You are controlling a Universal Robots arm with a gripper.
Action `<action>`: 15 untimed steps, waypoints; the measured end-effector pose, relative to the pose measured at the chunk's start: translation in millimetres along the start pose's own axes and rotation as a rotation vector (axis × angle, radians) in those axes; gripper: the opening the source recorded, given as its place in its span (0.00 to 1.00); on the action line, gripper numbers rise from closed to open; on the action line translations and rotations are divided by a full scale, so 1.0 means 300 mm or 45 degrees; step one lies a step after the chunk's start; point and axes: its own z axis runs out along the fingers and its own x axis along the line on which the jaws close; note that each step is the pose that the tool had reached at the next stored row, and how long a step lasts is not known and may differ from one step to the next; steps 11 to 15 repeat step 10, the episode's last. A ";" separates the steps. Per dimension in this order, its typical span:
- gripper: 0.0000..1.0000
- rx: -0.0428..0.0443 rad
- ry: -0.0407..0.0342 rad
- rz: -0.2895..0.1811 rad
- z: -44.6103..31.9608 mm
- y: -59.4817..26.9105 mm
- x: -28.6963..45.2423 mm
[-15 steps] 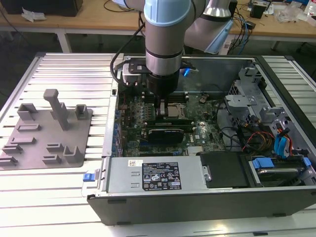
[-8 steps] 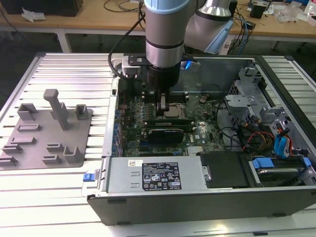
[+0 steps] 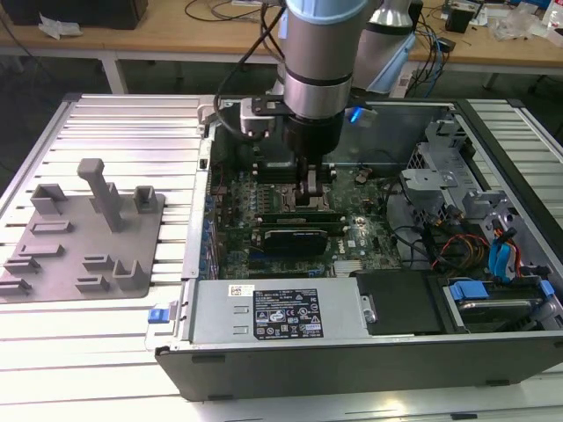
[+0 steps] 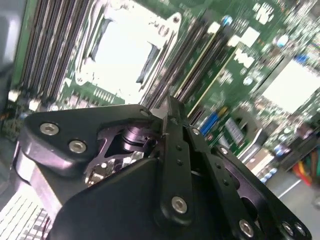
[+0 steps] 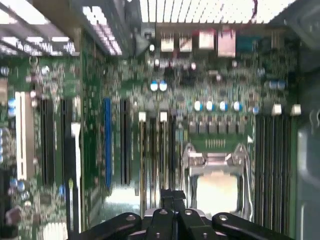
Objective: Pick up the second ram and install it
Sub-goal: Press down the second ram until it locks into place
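In the exterior view my gripper (image 3: 310,200) reaches down into the open computer case (image 3: 352,352), onto the memory slots beside the CPU socket (image 4: 130,45). Its fingers (image 4: 169,112) are shut flat against each other, with nothing visible between them in both wrist views. A thin green stick, the second ram (image 3: 264,212), lies along a slot directly under the fingertips. I cannot tell whether the fingertips touch it. Long slots (image 5: 152,150) with white end clips run ahead of the shut fingers (image 5: 172,200), next to the socket (image 5: 215,185).
A black expansion card (image 3: 299,237) sits just in front of the slots. The power supply (image 3: 273,312) lines the case's near wall. A drive cage (image 3: 440,176) and loose cables (image 3: 457,246) fill the exterior view's right. A grey parts fixture (image 3: 88,229) rests on the table at the left.
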 end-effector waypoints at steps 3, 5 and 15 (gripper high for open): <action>0.08 0.000 -0.0002 0.000 0.000 -0.006 0.002; 0.08 0.000 0.0000 0.000 -0.001 -0.005 0.004; 0.08 0.000 -0.0001 0.000 -0.001 -0.005 0.007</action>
